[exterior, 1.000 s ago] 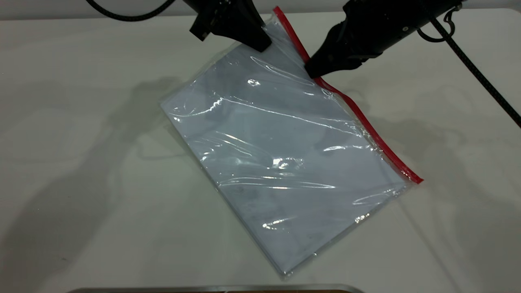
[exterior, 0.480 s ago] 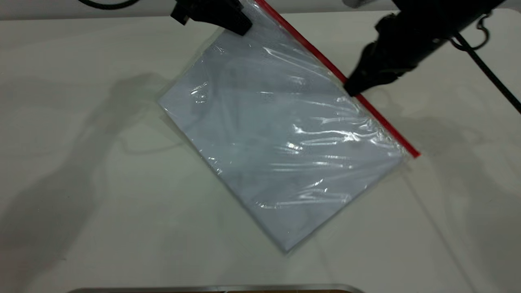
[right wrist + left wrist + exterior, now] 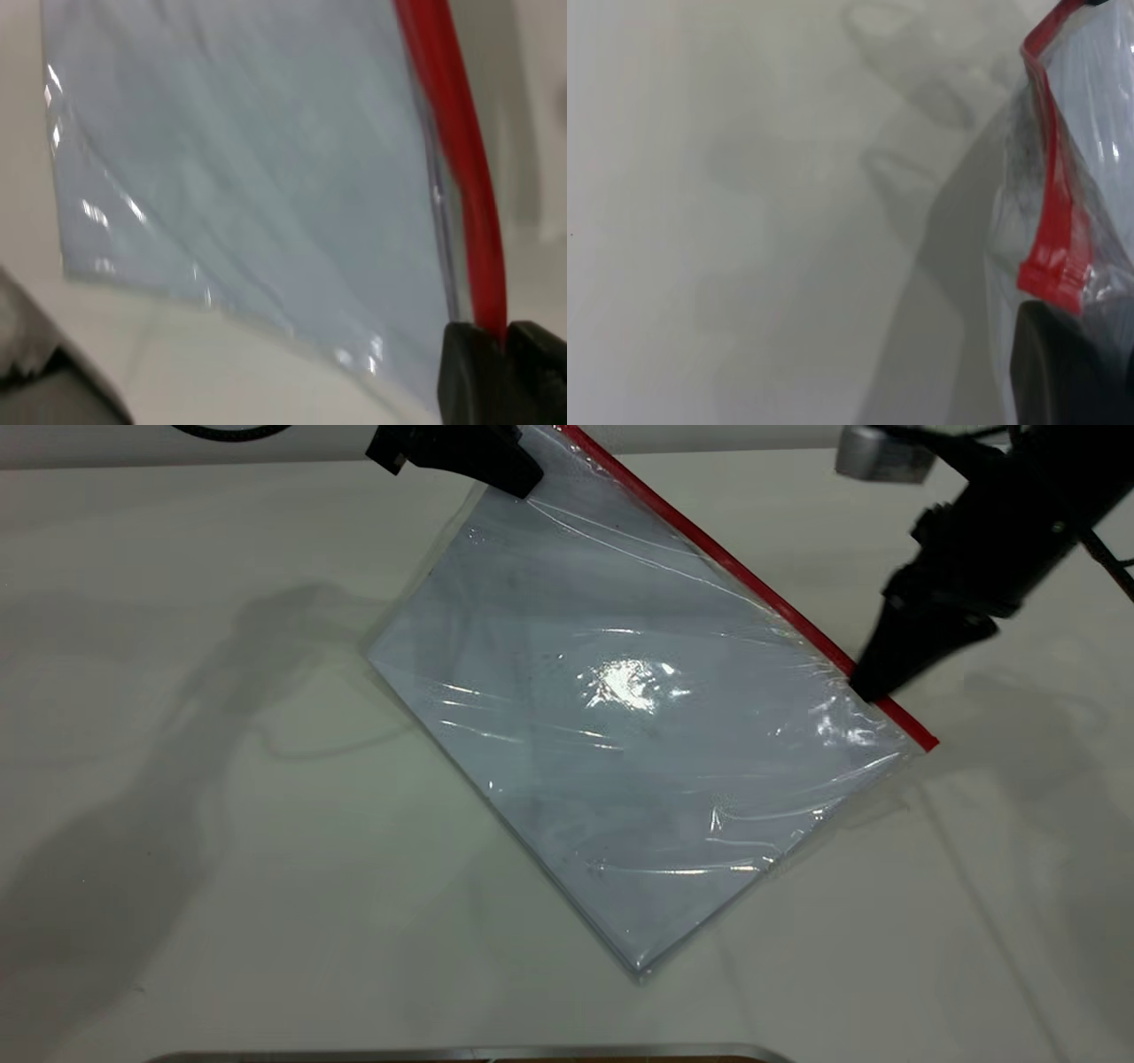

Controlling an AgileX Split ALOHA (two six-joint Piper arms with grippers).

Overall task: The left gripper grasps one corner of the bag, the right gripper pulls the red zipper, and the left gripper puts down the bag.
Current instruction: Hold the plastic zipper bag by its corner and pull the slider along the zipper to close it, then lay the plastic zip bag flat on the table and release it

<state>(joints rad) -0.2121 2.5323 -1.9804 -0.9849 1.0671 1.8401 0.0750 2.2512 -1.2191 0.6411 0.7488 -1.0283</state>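
The bag (image 3: 638,726) is a clear pouch with white sheets inside. It slants up from the white table, its far corner raised. My left gripper (image 3: 523,480) is shut on that corner, where the red zipper (image 3: 735,571) ends. In the left wrist view the zipper's end (image 3: 1050,266) sits just beyond one black finger (image 3: 1052,367). My right gripper (image 3: 866,689) is shut on the zipper close to its other end, near the bag's right corner. The right wrist view shows the red zipper (image 3: 456,150) running into the shut jaws of my right gripper (image 3: 502,347), beside the bag's clear face (image 3: 266,159).
A white table (image 3: 195,824) lies all round the bag. A metal edge (image 3: 469,1053) runs along the near side of the exterior view. The right arm's cable (image 3: 1118,571) trails off at the far right.
My right gripper has slid along the red zipper from near the held corner to near its other end. The left gripper lifted the corner a little, then held still.
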